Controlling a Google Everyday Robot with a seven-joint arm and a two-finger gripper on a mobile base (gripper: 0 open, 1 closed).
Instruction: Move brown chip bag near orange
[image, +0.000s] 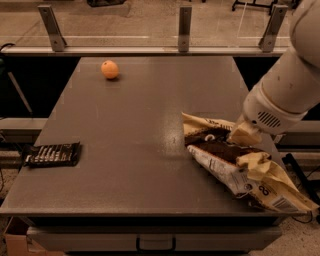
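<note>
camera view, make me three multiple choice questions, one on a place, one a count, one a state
1. Where is the claw?
A. beside the small round orange
B. on the crinkly brown chip bag, at the right side of the grey table
C. over the flat black snack wrapper

2. How many loose items lie on the table?
A. two
B. three
C. five

3. The chip bag is:
A. smooth and flat
B. standing upright
C. crumpled and folded

Answers: 1 B, the claw's tip meets the bag's upper edge; 2 B, orange, bag and wrapper; 3 C, its near end is bunched up at the table's edge.
</note>
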